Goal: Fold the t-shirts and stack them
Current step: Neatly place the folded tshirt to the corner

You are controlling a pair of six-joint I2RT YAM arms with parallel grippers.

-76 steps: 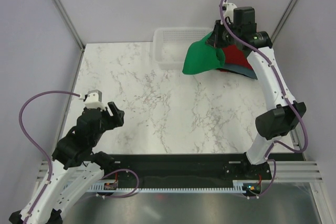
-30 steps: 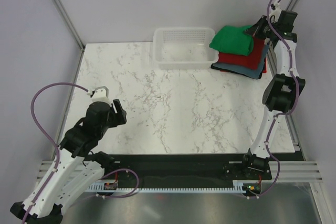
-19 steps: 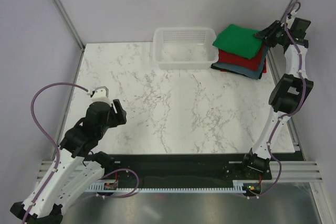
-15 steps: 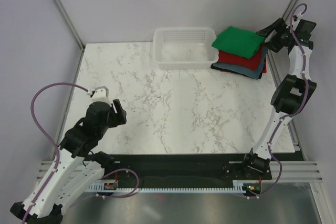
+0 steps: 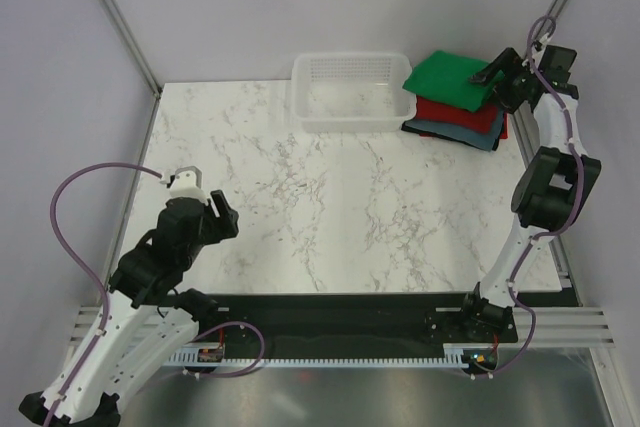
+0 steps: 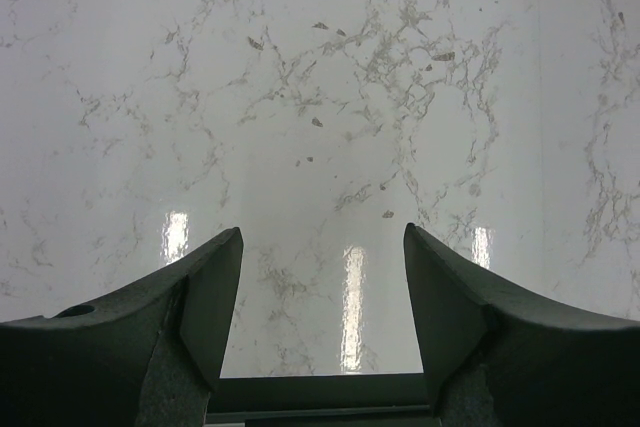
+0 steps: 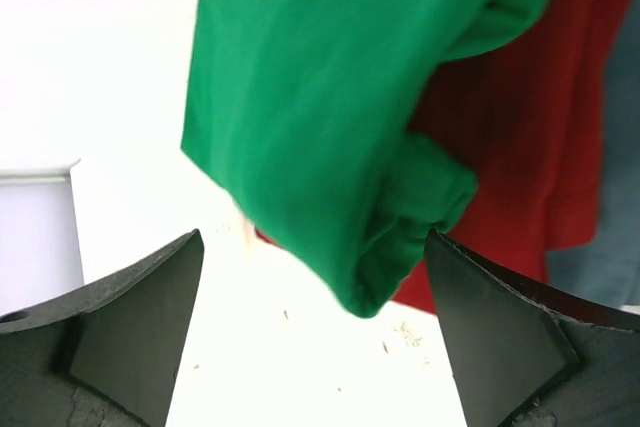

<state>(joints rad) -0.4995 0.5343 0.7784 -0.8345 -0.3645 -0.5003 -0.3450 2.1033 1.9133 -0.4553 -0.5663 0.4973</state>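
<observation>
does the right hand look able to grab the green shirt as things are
Probably yes: the right hand is open, right at the edge of the green shirt, and nothing lies over it or between them.

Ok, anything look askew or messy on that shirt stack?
Slightly. The green shirt lies skewed on the red shirt, and the right wrist view shows one of its edges bunched into a loose roll. The grey-blue shirt pokes out underneath. Nothing looks spilled or damaged.

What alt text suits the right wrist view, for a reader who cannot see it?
A folded green t-shirt lies on a red t-shirt, with grey-blue cloth at the right edge. The right gripper is open, its fingers at the bottom corners.
</observation>
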